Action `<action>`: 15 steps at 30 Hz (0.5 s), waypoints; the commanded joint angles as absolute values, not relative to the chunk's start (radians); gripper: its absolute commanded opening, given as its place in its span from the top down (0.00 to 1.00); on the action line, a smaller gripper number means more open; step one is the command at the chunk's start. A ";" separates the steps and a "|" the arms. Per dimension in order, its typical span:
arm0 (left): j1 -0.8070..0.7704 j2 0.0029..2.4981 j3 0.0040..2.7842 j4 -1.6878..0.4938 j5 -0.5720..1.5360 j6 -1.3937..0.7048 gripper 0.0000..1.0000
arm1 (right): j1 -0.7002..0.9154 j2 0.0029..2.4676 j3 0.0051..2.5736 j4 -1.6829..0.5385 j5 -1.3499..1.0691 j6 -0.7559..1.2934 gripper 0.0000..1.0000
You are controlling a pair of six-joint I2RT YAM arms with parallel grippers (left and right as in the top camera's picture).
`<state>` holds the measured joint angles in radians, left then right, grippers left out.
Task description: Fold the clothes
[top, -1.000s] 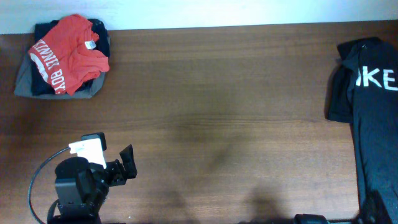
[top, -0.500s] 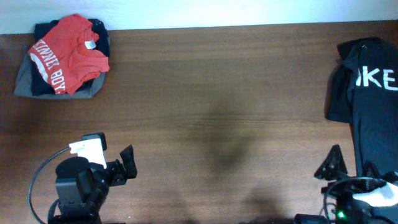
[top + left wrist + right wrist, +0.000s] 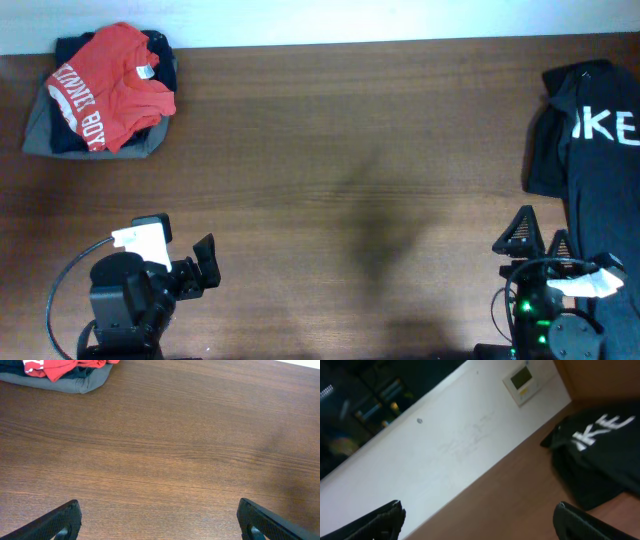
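Observation:
The orange-red T-shirt with white lettering lies crumpled on top of a small pile at the table's far left corner. Its edge shows at the top left of the left wrist view. My left gripper is open and empty near the front left edge, far from the shirt; its fingers frame bare wood. My right gripper is open and empty at the front right, tilted up toward the wall.
Grey and dark garments lie under the red shirt; the grey one also shows in the left wrist view. A black shirt with white lettering lies along the right edge, also in the right wrist view. A white wall borders the table's far edge.
My right arm has come into the overhead view at the front right and lowered beside the black shirt. The left arm and the clothes have not moved.

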<state>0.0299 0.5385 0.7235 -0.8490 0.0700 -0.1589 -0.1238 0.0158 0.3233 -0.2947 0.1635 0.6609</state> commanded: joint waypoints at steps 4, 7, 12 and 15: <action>0.026 0.538 0.721 -0.850 0.063 -0.168 0.01 | -0.124 0.004 0.195 -0.114 0.173 0.842 0.01; 0.026 0.538 0.721 -0.849 0.063 -0.168 0.01 | -0.124 0.004 0.148 -0.029 0.173 0.847 0.01; 0.026 0.538 0.721 -0.849 0.063 -0.168 0.01 | -0.124 0.004 0.091 0.068 0.192 0.847 0.01; 0.026 0.538 0.721 -0.850 0.063 -0.168 0.01 | -0.123 0.004 0.066 0.095 0.195 0.847 0.01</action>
<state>0.0299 0.5385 0.7235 -0.8490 0.0700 -0.1589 -0.1238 0.0154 0.0914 0.0784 0.1753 0.8375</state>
